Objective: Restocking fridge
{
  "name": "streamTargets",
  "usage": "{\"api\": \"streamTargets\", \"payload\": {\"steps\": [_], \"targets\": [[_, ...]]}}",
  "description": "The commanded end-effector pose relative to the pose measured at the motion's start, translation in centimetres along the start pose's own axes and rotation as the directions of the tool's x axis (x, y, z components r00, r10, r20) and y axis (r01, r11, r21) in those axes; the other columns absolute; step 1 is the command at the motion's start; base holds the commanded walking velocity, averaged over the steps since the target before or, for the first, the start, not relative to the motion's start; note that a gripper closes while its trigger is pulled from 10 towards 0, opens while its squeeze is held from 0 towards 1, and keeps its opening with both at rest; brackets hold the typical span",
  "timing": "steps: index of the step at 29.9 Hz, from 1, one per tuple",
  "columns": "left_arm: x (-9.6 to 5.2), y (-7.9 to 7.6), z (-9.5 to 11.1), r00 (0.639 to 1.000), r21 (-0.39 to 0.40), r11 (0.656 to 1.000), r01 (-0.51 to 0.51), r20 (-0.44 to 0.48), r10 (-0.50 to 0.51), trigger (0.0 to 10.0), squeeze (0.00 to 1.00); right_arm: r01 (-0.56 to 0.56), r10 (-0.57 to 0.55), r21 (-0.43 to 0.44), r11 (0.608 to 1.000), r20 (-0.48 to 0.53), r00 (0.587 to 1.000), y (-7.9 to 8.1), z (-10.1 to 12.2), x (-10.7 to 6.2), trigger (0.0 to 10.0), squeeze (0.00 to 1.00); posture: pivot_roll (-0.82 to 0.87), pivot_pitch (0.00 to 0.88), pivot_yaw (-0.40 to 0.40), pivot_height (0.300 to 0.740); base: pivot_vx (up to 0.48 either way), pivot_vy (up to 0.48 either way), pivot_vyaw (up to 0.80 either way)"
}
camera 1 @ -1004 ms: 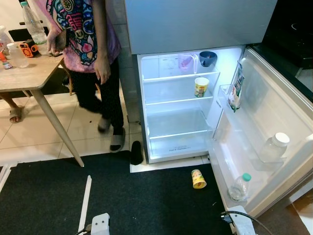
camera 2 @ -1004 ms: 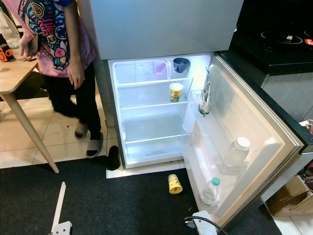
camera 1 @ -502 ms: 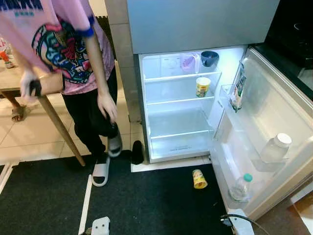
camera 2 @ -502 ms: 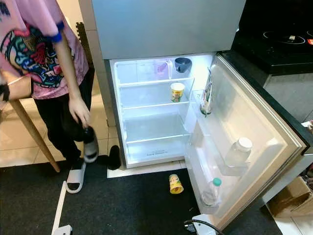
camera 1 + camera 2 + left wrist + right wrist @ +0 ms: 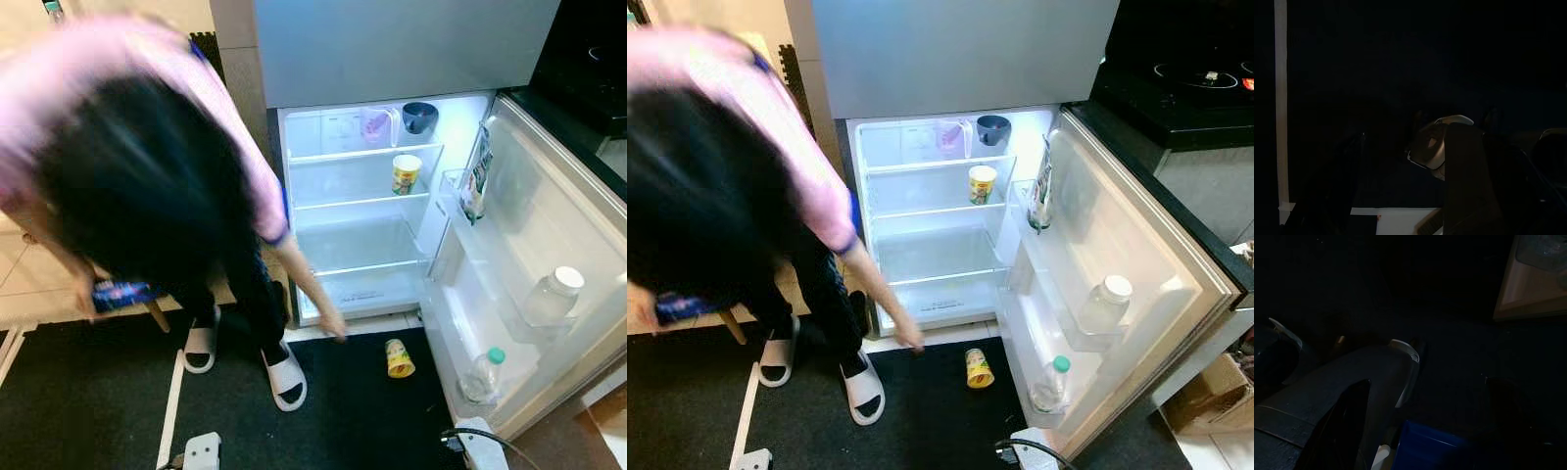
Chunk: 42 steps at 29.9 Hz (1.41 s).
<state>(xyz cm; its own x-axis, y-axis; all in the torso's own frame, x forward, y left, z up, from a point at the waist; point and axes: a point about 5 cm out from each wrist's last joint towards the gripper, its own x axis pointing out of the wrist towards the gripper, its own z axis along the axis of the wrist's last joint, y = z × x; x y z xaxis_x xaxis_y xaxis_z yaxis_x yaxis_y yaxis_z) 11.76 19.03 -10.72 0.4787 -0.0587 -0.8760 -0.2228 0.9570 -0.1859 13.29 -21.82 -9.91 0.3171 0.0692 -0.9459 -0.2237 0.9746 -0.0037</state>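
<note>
The fridge [image 5: 362, 225] stands open and lit. A yellow cup [image 5: 406, 173] stands on its second shelf, under a pink jug [image 5: 374, 124] and a blue bowl [image 5: 418, 117]. Another yellow cup [image 5: 398, 357] lies on its side on the black mat before the fridge. A person in a pink shirt [image 5: 147, 166] bends low there, one hand [image 5: 333, 330] close to the fallen cup. The other hand holds a blue object [image 5: 122, 292]. My left gripper [image 5: 1408, 196] and right gripper [image 5: 1425, 416] hang idle in the dark near the floor.
The open door [image 5: 549, 245] on the right carries a white-lidded jar [image 5: 551, 294], a green-capped bottle [image 5: 480, 374] and a packet [image 5: 474, 181]. A white strip [image 5: 171, 411] lies on the mat at left. The person's white slippers [image 5: 286, 377] stand beside it.
The person has stepped from the table side to the front of the fridge and bent down. Their hand has dropped toward the fallen cup. The cups have not moved.
</note>
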Motion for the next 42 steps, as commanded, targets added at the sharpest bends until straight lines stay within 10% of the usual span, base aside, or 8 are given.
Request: {"api": "streamTargets", "payload": {"steps": [1, 27, 42], "targets": [[0.1, -0.4, -0.2, 1.000, -0.002, 1.000, 0.010, -0.006, -0.010, 10.0, 0.00, 0.005, -0.005, -0.005, 1.000, 0.014, 1.000, -0.1, 0.4, 0.0, 10.0, 0.00, -0.02, 0.000, -0.009, 0.740, 0.000, 0.000, 0.00], [-0.1, -0.1, -0.6, 1.000, -0.003, 1.000, 0.002, -0.015, -0.002, 10.0, 0.00, 0.015, -0.015, 0.003, 1.000, -0.001, 1.000, -0.2, -0.2, -0.1, 10.0, 0.00, -0.03, 0.000, 0.003, 0.740, 0.000, 0.000, 0.00], [-0.2, 0.2, -0.6, 1.000, -0.001, 1.000, -0.004, -0.017, 0.004, 10.0, 0.00, 0.248, -0.242, 0.183, 0.951, -0.056, 0.969, -4.4, -1.6, -1.4, 10.0, 0.00, -0.03, 0.000, 0.002, 0.740, 0.000, 0.000, 0.00]]}}
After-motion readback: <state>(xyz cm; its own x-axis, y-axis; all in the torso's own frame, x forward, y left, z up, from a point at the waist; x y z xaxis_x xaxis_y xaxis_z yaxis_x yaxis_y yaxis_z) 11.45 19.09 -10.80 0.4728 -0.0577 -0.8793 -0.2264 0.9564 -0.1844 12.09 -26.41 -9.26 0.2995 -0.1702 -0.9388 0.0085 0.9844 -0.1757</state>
